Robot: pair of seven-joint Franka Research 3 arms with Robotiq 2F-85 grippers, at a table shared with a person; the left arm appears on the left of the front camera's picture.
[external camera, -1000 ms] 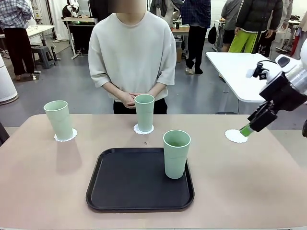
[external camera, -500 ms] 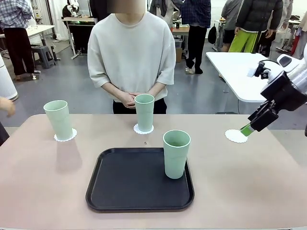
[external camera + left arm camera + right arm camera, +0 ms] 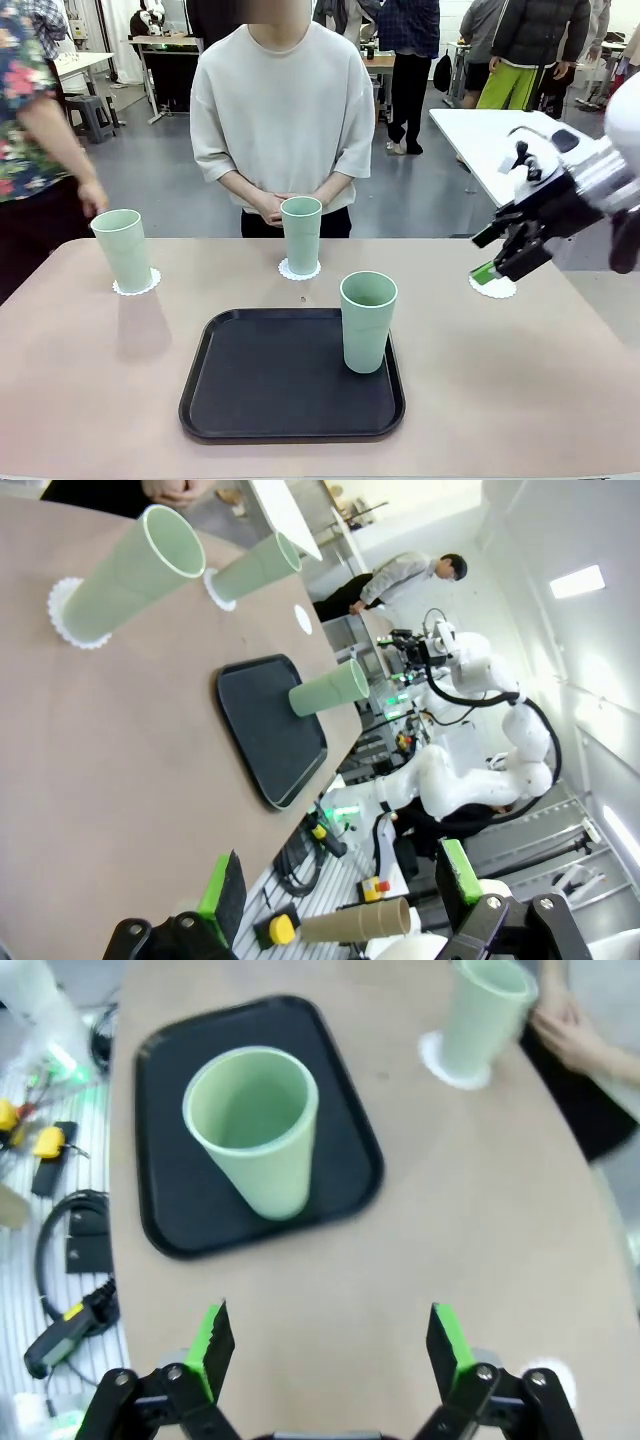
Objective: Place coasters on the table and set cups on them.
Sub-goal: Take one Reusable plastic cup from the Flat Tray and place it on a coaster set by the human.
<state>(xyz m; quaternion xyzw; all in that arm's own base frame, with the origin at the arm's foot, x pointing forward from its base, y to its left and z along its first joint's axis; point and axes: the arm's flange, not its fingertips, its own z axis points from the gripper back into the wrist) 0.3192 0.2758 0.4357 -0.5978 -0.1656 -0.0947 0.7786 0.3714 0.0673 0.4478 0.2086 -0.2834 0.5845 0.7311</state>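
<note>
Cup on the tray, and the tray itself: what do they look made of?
Cup: likely plastic, matte pale mint; smooth, thin-rimmed wall, no gloss. Tray: probably plastic too, black, faint sheen, moulded raised rim.

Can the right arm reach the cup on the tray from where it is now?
Probably yes: the right tool is open near the empty coaster, and nothing stands between it and the cup on the tray.

We look along the tabletop (image 3: 120,770), left gripper (image 3: 338,865) wide and empty.
Two cups (image 3: 130,572) stand on coasters (image 3: 62,608) along the edge by the person's hands (image 3: 180,490); a third cup (image 3: 330,688) stands on the black tray (image 3: 262,730); a bare coaster (image 3: 303,619) lies near the far corner.
</note>
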